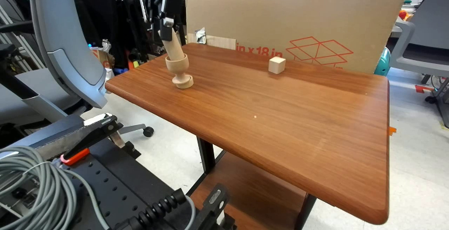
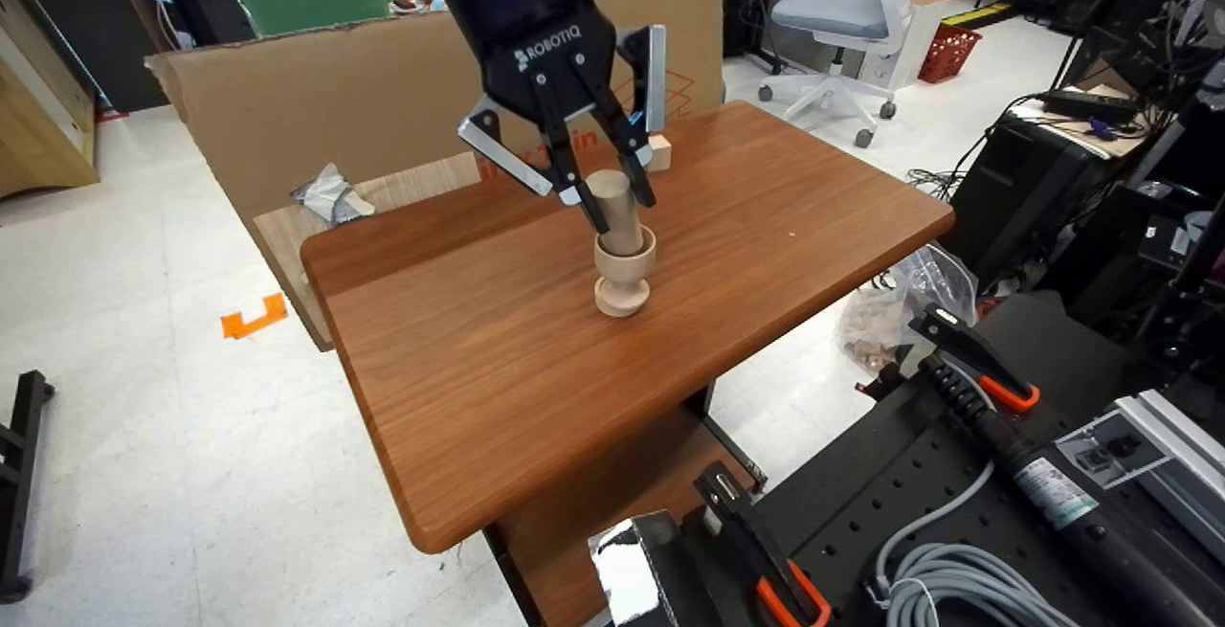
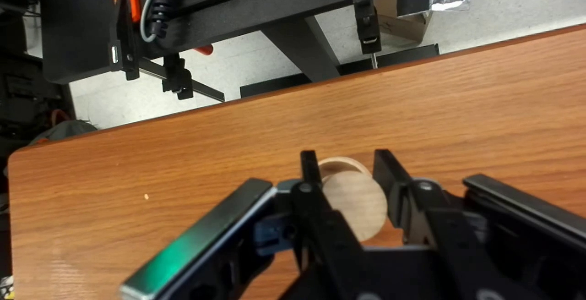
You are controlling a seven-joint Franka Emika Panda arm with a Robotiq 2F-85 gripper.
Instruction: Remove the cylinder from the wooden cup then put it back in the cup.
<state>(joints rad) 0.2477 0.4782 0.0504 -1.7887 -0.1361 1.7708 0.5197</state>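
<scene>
On the brown wood-grain table (image 1: 298, 114), toward its far left in an exterior view: one wooden cup (image 1: 178, 65), light, round, footed, standing upright. Set in its bowl: one cylinder (image 1: 175, 49), pale tan, plain; lower end inside the rim, upper part rising above it with a slight lean. In the wrist view its round end face shows from above, a strip of the cup's hollow visible beside it.

One black gripper (image 2: 624, 214), marked ROBOTIQ, pointing down from above. Fingers (image 3: 391, 171) clamped on the cylinder's upper part, one to each side; tips above the cup's rim.

One cube-like block (image 1: 276, 65), pale wood, on the same table near its far edge, well apart from the cup.

Along the table's far side: one cardboard panel (image 1: 238, 15), upright, red print on its face. At the panel's left, low down: one pale wood strip (image 2: 421, 182) and one crumpled silvery piece (image 2: 333, 194).

Near left in an exterior view: one black perforated bench (image 1: 129, 173), carrying one coil of grey cable (image 1: 63, 191) and one black clamp (image 1: 92, 137) with an orange handle. Beyond the bench, left of the table: one grey office chair (image 1: 70, 33). Far right in an exterior view: one red basket (image 2: 949, 53), on the floor.
</scene>
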